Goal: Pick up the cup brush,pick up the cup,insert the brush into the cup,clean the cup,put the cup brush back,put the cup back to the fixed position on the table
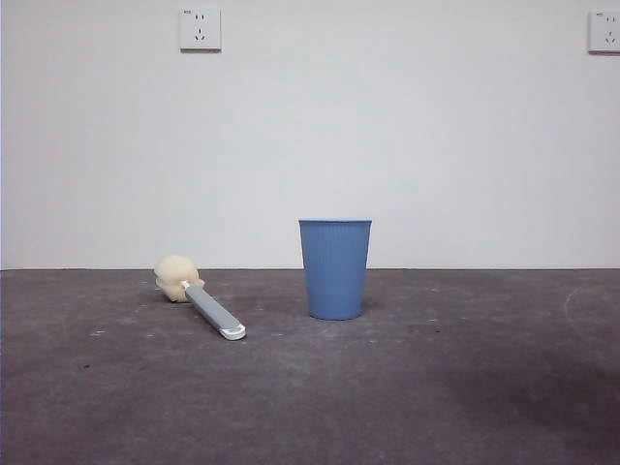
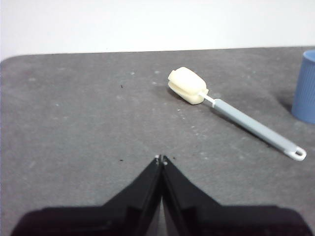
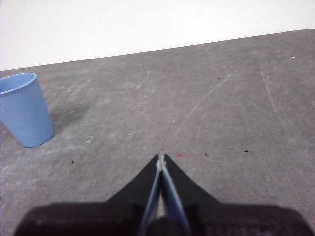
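The cup brush lies flat on the table, left of centre, its cream sponge head toward the back and the white looped end toward the front. The blue ribbed cup stands upright at the centre, to the right of the brush. In the left wrist view the brush lies ahead of my left gripper, which is shut, empty and apart from it; the cup's edge shows beyond. In the right wrist view my right gripper is shut and empty, with the cup well off to one side.
A white wall with two sockets stands behind the table's back edge. Neither arm shows in the front view.
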`<act>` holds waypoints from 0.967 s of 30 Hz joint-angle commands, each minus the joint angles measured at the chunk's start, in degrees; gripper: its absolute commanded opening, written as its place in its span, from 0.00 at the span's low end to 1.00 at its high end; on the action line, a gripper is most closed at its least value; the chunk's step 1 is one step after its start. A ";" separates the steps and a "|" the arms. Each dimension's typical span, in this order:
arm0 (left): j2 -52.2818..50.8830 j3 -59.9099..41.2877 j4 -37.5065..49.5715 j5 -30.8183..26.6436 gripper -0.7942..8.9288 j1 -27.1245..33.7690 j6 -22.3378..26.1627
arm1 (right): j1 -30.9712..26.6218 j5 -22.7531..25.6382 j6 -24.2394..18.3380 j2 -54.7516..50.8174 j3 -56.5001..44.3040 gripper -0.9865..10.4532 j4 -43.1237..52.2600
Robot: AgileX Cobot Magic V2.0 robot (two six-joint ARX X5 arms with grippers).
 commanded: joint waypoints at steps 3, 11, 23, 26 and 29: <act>-0.04 -0.74 0.68 2.21 0.08 0.15 -10.95 | 0.02 0.28 9.11 -0.17 -0.68 0.09 0.24; -0.04 -0.20 3.89 8.68 0.08 0.15 -21.18 | 0.02 0.15 25.83 -0.13 -0.68 0.09 0.31; 1.09 10.95 -6.45 10.45 0.08 0.09 -21.64 | 0.04 -11.10 27.56 2.12 7.52 0.08 2.19; 3.17 15.02 -10.32 12.11 0.08 0.09 -21.03 | 0.04 -15.85 24.96 5.86 12.63 0.08 0.42; 6.25 18.99 -14.34 15.54 0.08 0.09 -20.20 | 0.04 -21.03 19.87 11.21 18.93 0.08 -4.42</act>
